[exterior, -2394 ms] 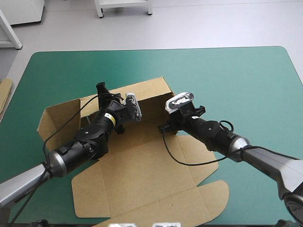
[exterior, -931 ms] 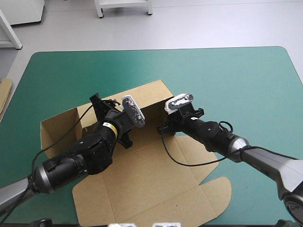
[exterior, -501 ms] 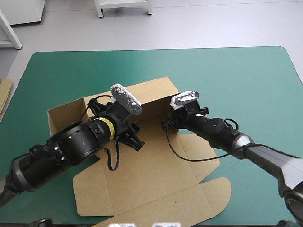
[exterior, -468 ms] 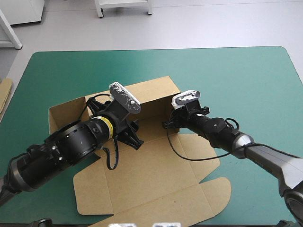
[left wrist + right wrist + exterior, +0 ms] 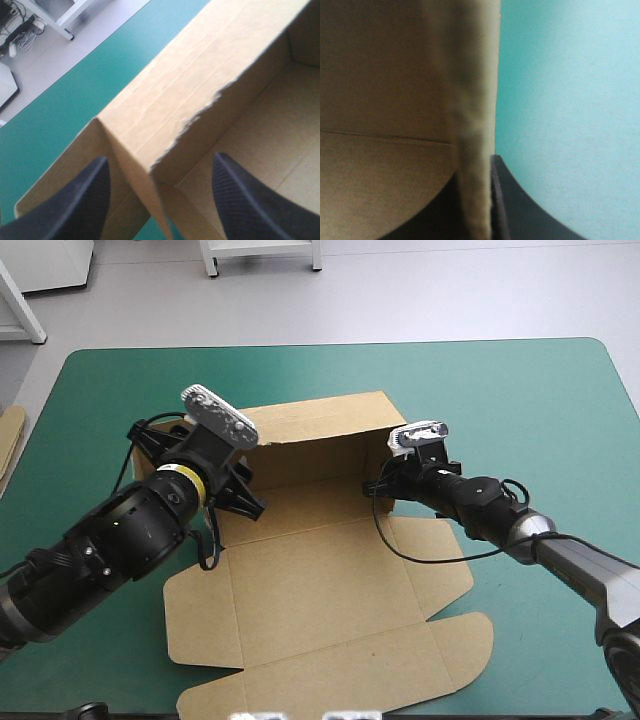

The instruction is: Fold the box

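The brown box (image 5: 320,580) lies on the teal-green cover with its long back wall (image 5: 320,422) raised and its lid flat toward the near edge. My left gripper (image 5: 215,465) stands open at the box's left rear corner. In the left wrist view its fingers (image 5: 80,197) sit apart on either side of the corner of the box (image 5: 200,85) without touching it. My right gripper (image 5: 376,485) is at the right end of the back wall. In the right wrist view this gripper (image 5: 477,210) is shut on the box (image 5: 470,100), with the thin end wall pinched between the fingers.
An edge of more brown board (image 5: 10,440) shows at the table's left edge. Bare teal-green cover (image 5: 520,400) stretches to the right of the box and behind it.
The box has swung and shifted right, its back wall now standing long and straight. My left gripper drew back to the left rear corner. My right gripper moved right, still holding the end wall.
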`<state>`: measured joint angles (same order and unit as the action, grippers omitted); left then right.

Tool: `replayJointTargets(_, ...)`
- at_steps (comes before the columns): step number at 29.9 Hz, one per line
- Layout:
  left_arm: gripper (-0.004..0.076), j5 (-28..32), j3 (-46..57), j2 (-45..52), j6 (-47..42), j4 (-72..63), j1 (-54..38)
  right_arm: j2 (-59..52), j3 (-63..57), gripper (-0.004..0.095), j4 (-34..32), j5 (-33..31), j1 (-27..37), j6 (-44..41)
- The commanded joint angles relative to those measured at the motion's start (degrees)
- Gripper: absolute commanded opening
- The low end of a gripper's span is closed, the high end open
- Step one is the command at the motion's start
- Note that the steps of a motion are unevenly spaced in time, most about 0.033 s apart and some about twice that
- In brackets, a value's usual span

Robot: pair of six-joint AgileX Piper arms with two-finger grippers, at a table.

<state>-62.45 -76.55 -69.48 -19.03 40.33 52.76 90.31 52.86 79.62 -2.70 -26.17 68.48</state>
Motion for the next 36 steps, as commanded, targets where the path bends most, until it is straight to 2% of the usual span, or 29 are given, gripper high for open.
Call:
replayJointTargets(1,0.043,2.32,-3.54,2.35,-1.34,1.09,-4.88,-2.12,1.6,0.0001,0.31,-1.33,2.44,-0.54)
replayJointTargets(4,0.043,3.64,-5.51,2.46,1.48,-3.38,-12.43,-2.12,1.6,0.0001,-1.08,-2.11,4.18,-0.93)
replayJointTargets(7,0.04,7.43,-6.11,2.46,6.06,-11.72,-23.41,-2.22,1.6,0.0001,-6.78,-4.0,5.84,-6.44)
replayJointTargets(10,0.0381,10.72,-6.11,1.27,12.93,-24.34,-35.22,-2.22,1.7,0.0002,-14.55,-6.92,8.01,-14.26)
replayJointTargets(12,0.0382,12.23,-6.11,-0.34,18.31,-32.55,-43.19,-2.22,1.83,0.0002,-22.14,-8.89,9.15,-20.86)
replayJointTargets(14,0.0382,13.19,-6.11,-1.87,23.06,-39.17,-49.36,-2.22,2.57,0.0001,-29.63,-11.32,10.0,-27.72)
replayJointTargets(18,0.0382,13.68,-6.11,-4.86,28.6,-48.48,-59.29,-2.52,5.27,0.0001,-40.5,-17.83,11.31,-37.71)
replayJointTargets(21,0.0381,13.68,-6.11,-7.01,31.05,-54.14,-64.72,-3.41,8.42,0.0001,-44.13,-24.34,12.95,-41.98)
replayJointTargets(26,0.0381,12.33,-6.11,-10.55,37.61,-67.01,-71.0,-5.67,15.38,0.0001,-46.61,-36.61,16.72,-46.43)
replayJointTargets(31,0.0381,11.08,-6.11,-13.51,38.98,-68.25,-71.81,-6.27,23.39,0.0001,-47.72,-52.04,20.47,-49.94)
replayJointTargets(33,0.0381,11.2,-6.11,-14.47,38.98,-68.38,-71.81,-6.27,25.89,0.0001,-48.74,-56.05,21.36,-50.83)
replayJointTargets(36,0.0382,12.09,-6.11,-14.7,39.08,-68.38,-71.81,-6.27,29.48,0.0001,-49.72,-58.56,22.09,-52.33)
